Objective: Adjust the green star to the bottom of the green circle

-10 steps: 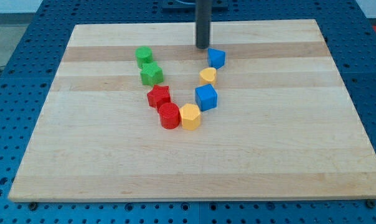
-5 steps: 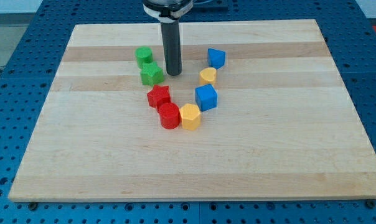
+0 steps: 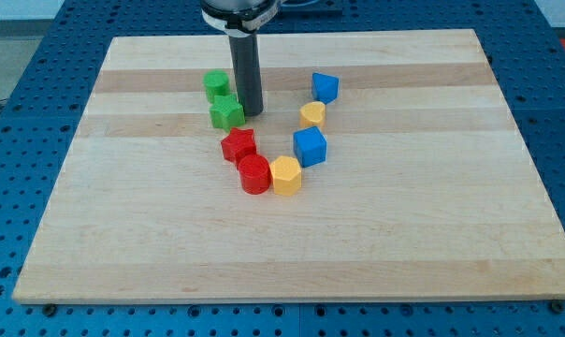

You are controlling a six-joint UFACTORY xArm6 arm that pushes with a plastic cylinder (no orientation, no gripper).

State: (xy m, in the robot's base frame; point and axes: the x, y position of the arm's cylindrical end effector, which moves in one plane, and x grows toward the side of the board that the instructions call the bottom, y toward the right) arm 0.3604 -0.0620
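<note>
The green star (image 3: 226, 114) lies on the wooden board (image 3: 404, 215), just below and slightly right of the green circle (image 3: 216, 84), close to it. My tip (image 3: 250, 114) stands right beside the green star's right side, touching or nearly touching it. The rod rises from there toward the view's top.
A red star (image 3: 238, 145), a red cylinder (image 3: 254, 174) and a yellow hexagon (image 3: 285, 175) curve below the green star. A blue cube (image 3: 310, 146), a yellow block (image 3: 311, 115) and a blue block (image 3: 325, 87) run up the right side.
My tip moved from the view's top, near the blue block, down and left to the green star's right side. The green star looks shifted very slightly left.
</note>
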